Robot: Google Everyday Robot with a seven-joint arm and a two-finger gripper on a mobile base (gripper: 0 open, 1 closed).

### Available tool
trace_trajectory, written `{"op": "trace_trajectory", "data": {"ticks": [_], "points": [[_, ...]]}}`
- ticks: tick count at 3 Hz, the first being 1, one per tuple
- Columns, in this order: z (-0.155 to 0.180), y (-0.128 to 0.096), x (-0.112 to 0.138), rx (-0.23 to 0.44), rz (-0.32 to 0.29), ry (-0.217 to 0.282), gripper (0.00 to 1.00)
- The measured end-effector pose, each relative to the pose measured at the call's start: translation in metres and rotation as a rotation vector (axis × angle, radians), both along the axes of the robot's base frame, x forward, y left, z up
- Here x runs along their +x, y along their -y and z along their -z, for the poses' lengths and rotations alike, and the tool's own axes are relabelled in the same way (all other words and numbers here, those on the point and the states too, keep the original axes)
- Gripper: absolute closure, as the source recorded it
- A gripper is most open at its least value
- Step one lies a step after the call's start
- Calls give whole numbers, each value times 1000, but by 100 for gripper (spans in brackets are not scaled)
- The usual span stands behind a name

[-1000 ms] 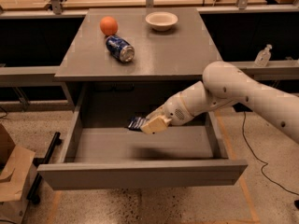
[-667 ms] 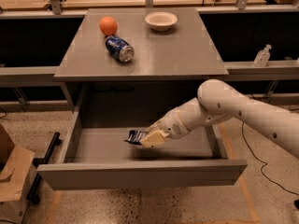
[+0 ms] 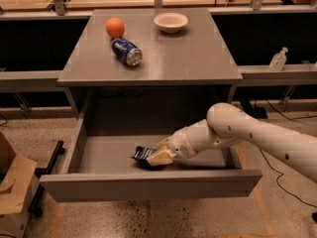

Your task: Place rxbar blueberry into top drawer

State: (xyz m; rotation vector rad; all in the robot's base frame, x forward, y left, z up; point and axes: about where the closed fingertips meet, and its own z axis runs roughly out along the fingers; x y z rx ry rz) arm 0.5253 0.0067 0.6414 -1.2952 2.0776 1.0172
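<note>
- Currently the end effector (image 3: 159, 156) sits low inside the top drawer (image 3: 148, 185), letting go of one end of the rxbar blueberry (image 3: 142, 153). The rest of the bar pokes out to the left of it.
- Bar looks tilted, at or just above the drawer floor; cannot tell if it touches. It is near the front-middle of the box.
- Arm (image 3: 247, 133) reaches in from the right and angles downward, probably so the bar lands on the floor, not the rim.
- Drawer is pulled well out from under the counter (image 3: 198, 58), which leaves open access from above.
- On the counter: an orange (image 3: 115, 27), a blue soda can (image 3: 127, 51) on its side just beside it, and a pale bowl (image 3: 171, 22). All are well apart from the drawer interior and not needed.
- Judgement: placing is nearly done. What remains is finishing the release, then lifting clear without dragging the wrapper.
</note>
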Motion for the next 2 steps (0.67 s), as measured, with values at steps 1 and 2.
{"op": "trace_trajectory", "data": {"ticks": [1, 2], "points": [[-3, 0, 3, 12, 15, 30, 40], [-12, -3, 6, 3, 22, 53, 16]]}}
